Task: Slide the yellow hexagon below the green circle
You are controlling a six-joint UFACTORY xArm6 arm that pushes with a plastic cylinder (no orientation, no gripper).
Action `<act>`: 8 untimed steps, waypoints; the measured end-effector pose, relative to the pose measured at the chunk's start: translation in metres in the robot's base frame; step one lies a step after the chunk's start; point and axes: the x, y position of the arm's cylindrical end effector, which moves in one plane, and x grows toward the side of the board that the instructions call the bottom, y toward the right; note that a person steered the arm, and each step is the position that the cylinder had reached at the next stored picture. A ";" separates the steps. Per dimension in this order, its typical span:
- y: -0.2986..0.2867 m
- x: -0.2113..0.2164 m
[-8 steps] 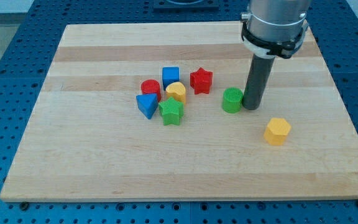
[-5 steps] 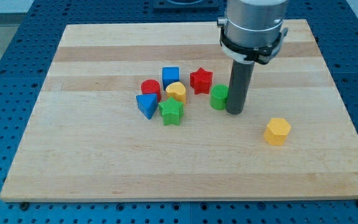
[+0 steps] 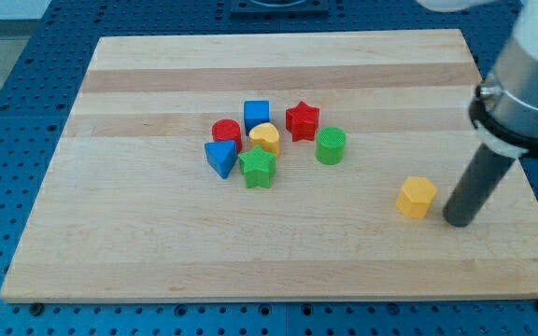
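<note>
- My tip (image 3: 458, 222) rests on the table (image 3: 157, 261) at the view's right, just beside the right side of the yellow hexagon (image 3: 417, 197); whether the two touch I cannot tell.
- The arm ends in a plain dark rod, so there is no hand to be apart, together or clamped on anything.
- The yellow hexagon lies well apart from the other blocks, toward the view's lower right of the green circle (image 3: 331, 146).
- The green circle stands just right of and slightly below the red star (image 3: 302, 119).
- To the view's left sits a tight cluster: blue cube (image 3: 257, 114), red cylinder (image 3: 226, 133), a yellow block (image 3: 265, 138) of rounded shape, blue triangle (image 3: 219, 157) and green star (image 3: 258, 168).
- My tip is far from that cluster and from the green circle.
</note>
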 end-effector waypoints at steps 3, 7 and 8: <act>-0.030 -0.021; -0.085 -0.045; -0.085 -0.051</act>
